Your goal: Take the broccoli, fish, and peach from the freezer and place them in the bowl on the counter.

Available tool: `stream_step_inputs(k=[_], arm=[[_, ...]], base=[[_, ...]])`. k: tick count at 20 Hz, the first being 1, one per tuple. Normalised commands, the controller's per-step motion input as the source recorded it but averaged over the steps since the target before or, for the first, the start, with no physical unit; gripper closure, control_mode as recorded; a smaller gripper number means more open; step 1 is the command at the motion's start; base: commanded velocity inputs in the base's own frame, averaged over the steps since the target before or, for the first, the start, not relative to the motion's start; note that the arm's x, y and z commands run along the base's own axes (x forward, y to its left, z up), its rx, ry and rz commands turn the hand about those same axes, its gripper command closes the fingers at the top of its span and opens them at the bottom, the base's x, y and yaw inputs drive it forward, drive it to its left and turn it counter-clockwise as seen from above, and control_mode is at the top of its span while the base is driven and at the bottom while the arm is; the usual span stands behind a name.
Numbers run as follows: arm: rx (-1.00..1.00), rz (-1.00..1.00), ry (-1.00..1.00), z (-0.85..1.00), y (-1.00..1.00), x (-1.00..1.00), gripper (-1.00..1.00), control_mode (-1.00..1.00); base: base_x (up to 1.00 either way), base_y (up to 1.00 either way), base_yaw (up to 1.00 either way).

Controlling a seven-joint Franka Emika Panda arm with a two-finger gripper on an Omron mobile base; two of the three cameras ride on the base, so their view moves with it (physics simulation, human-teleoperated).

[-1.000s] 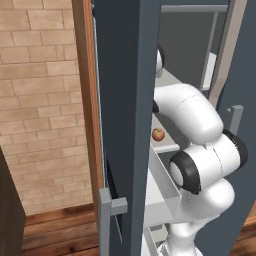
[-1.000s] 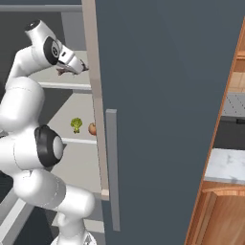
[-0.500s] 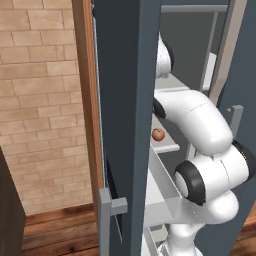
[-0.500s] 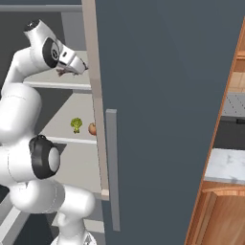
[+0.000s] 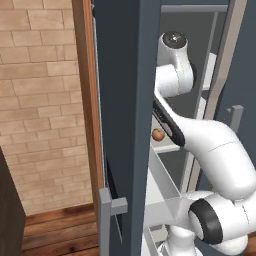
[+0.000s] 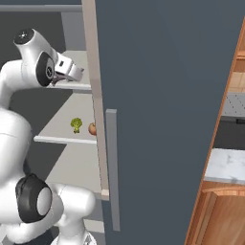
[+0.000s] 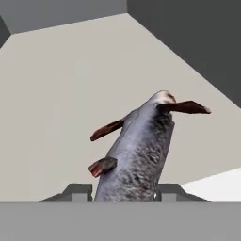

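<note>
In the hand view the claw [image 7: 123, 192] is clamped on the fish [image 7: 137, 155], a fingertip [image 7: 77, 191] pressing each flank; its body slants up toward 1 o'clock over a pale freezer shelf [image 7: 56, 103]. In the right base view the broccoli [image 6: 76, 125] sits on a lower shelf, the peach [image 6: 92, 128] just beside it at 3 o'clock, partly behind the freezer door [image 6: 162, 115].

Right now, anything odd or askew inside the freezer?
Only the fish: it stands tilted between the end effector fingertips, off the shelf. Broccoli and peach sit normally on the shelf below.
</note>
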Motion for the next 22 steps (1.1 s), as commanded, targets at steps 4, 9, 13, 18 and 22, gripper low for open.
stream_step_inputs(k=[4,9,13,18,22], arm=[[0.00,0.24,0.00,0.16,-0.13,-0.87,1.00,-1.00],[-0.01,0.23,0.00,0.11,-0.05,-0.99,1.00,-1.00],[-0.06,0.17,0.07,0.12,-0.02,-0.96,1.00,-1.00],[-0.06,0.14,0.05,0.00,-0.07,-0.99,1.00,-1.00],[-0.04,0.02,0.02,0.00,-0.18,-0.90,1.00,-1.00]], base=[[0.00,0.00,0.00],[0.00,0.00,0.00],[0.00,0.00,0.00],[0.00,0.00,0.00],[0.00,0.00,0.00]])
